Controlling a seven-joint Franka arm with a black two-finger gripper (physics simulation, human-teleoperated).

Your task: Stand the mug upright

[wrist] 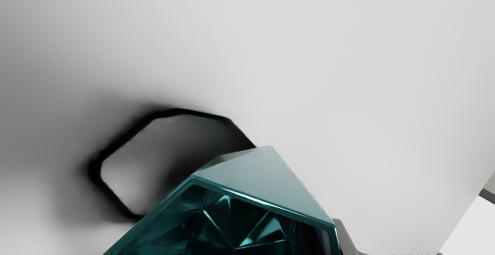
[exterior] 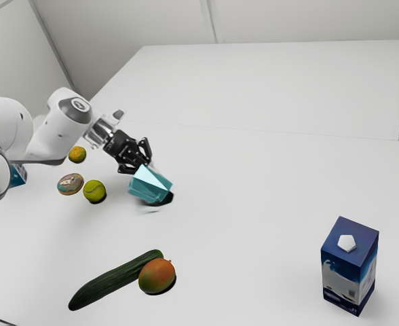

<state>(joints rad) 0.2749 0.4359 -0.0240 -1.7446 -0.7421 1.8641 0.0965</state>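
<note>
In the exterior view my gripper (exterior: 141, 165) is at the upper side of the teal faceted mug (exterior: 149, 185), which is tilted, with a dark shadow beside and beneath it. The wrist view shows the mug (wrist: 267, 185) with its open mouth and shiny inside facing my hand. There my gripper (wrist: 328, 244) has a grey finger outside the mug's wall and a dark part inside the rim; it looks shut on that wall. A dark ring-shaped shadow on the table lies apart from the mug, which appears raised. The handle cannot be made out.
A tennis ball (exterior: 94, 191), a donut (exterior: 70, 184) and an orange fruit (exterior: 77, 155) lie toward the exterior view's left. Nearer that camera are a cucumber (exterior: 115, 280) and a mango (exterior: 157, 275). A blue carton (exterior: 349, 266) stands at the exterior view's right on the white table (exterior: 254, 197).
</note>
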